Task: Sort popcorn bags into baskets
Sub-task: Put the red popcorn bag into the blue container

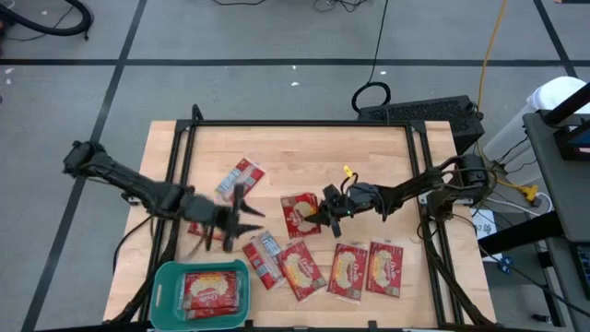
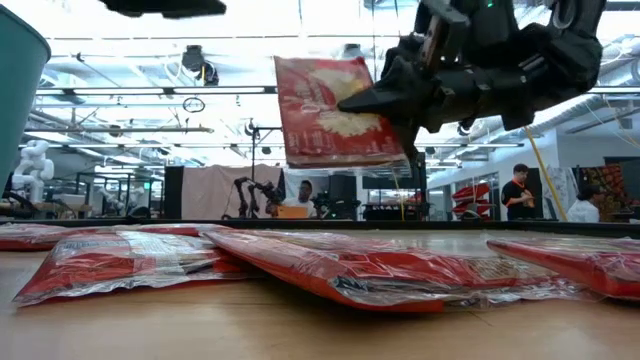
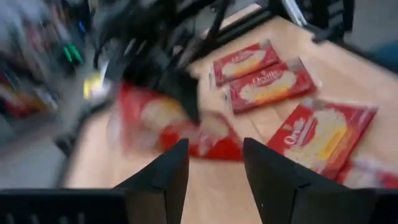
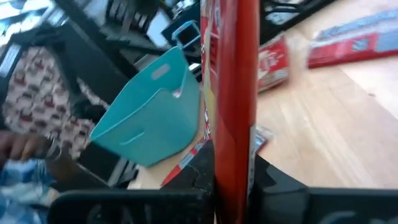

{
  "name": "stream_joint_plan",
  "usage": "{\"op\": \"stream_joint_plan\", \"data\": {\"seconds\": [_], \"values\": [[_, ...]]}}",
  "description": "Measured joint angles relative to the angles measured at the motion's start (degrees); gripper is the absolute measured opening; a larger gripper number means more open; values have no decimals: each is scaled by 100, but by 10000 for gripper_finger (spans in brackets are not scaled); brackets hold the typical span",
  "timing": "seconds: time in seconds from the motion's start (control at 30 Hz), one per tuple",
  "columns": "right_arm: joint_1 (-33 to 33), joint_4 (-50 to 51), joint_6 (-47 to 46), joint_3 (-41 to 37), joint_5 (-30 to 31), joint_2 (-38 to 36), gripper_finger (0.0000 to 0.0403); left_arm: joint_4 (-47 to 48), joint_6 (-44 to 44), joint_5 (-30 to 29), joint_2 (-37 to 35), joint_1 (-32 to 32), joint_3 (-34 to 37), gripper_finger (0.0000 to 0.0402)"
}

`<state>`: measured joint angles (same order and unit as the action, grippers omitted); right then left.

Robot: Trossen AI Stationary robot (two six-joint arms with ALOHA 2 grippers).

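Nearest the table's front edge, the teal basket holds popcorn bags lying flat. Just beyond it, loose packets lie in a row, long axes running roughly front to back. Above the table's middle, the right gripper is clamped on one bag, lifted clear of the wood and hanging upright on edge, long axis near vertical. The left gripper hovers beside the basket, fingers parted and empty; motion blur hides its detail. One more packet lies farther back, angled.
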<state>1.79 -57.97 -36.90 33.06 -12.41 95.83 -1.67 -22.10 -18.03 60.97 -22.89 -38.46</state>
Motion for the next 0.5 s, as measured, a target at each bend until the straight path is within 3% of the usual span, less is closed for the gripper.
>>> {"op": "stream_joint_plan", "data": {"seconds": [0.1,0.2,0.3,0.5], "values": [[-181,63,-198,7,-169,0,22,-293,-1046,-778,357,-499,0,157],[-276,48,-457,7,-219,9,20,-664,-1846,-1191,737,-742,4,157],[-288,-126,-782,7,-284,4,21,-1126,-2477,-1286,1138,-800,6,163],[-170,-385,-1915,30,-279,0,23,-2149,-3865,-2120,1829,-786,-43,208]]}}
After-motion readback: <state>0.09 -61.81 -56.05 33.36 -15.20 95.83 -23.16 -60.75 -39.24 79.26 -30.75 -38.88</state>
